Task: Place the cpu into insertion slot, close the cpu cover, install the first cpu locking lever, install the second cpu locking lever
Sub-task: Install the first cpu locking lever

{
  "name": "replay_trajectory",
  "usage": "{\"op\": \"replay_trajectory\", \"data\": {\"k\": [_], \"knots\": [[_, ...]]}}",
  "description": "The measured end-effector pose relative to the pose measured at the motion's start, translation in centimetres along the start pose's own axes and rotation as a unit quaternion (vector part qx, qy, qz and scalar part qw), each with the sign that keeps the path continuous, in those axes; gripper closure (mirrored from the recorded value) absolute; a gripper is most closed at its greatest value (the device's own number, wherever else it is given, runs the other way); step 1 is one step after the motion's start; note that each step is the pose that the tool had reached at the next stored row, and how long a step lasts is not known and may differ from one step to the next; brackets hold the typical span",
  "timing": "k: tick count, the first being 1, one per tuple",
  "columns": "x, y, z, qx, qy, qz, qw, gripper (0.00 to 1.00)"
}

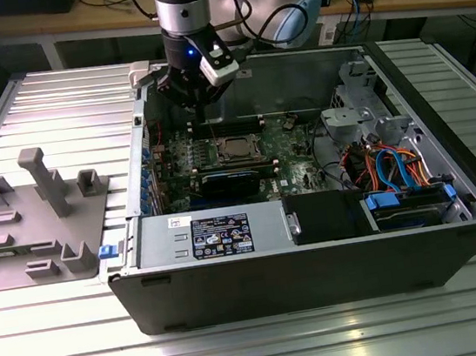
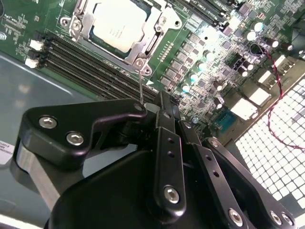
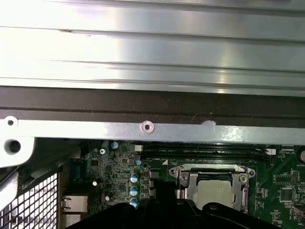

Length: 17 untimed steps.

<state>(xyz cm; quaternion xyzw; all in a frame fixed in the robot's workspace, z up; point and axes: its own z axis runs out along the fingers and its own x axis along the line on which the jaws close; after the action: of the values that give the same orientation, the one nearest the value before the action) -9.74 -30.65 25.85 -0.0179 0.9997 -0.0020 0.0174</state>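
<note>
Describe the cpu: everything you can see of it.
The cpu is a small, flat square chip with a pale silver-grey metal top. It lies level on the green board, beside the long memory slots. The metal cover is closed around it and overlaps its edges, so only the top face shows through the window. The tool hangs off to one side, clear of it.

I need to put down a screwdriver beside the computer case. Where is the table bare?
Bare ribbed table runs along the case's camera-facing side, and more lies at the exterior view's right of it. The grey fixture tray takes the exterior view's left; inside the case, cables, drives and the pincer above the motherboard crowd it.
</note>
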Motion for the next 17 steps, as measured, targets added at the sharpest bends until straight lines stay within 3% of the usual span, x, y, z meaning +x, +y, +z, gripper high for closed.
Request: {"op": "replay_trajectory", "data": {"k": [4,12,17], "knots": [[-0.42,-0.01,0.02,0.0,0.0,0.0,1.0,0.89],[-0.46,-0.01,0.02,0.0,0.0,0.0,1.0,0.89],[-0.86,-0.02,0.04,-0.0001,0.0,0.0,1.0,0.89]]}}
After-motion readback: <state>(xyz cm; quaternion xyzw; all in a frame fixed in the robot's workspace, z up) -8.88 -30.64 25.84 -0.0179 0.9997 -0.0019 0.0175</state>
